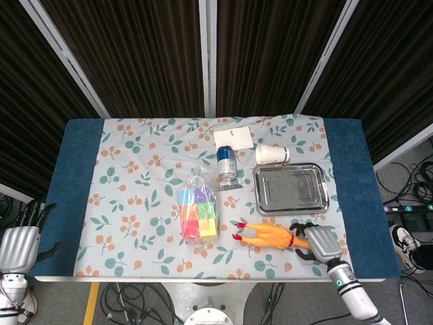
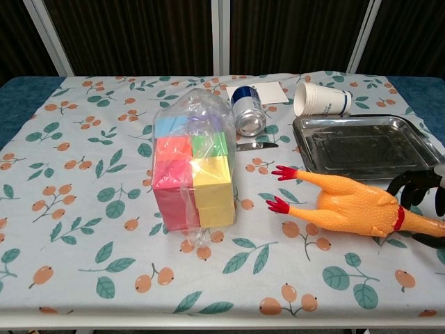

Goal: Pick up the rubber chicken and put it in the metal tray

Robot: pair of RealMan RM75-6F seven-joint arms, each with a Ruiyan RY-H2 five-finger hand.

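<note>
Head view: right hand (image 1: 318, 242) reaching for the chicken (image 1: 270, 235), fingers spread, holding nothing.
Chicken lies on the table just in front of the tray (image 1: 324, 184); next the fingers must close around its neck end, then lift.

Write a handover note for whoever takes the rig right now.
Left hand: open, idle off the table's left corner, holding nothing.
Right hand: open, fingers spread around the neck end of the rubber chicken; no grip yet.
Chicken lies on its side on the tablecloth, just in front of the metal tray, which holds nothing.
Done: the reach. Left: close on the chicken, lift it, set it in the tray.
</note>
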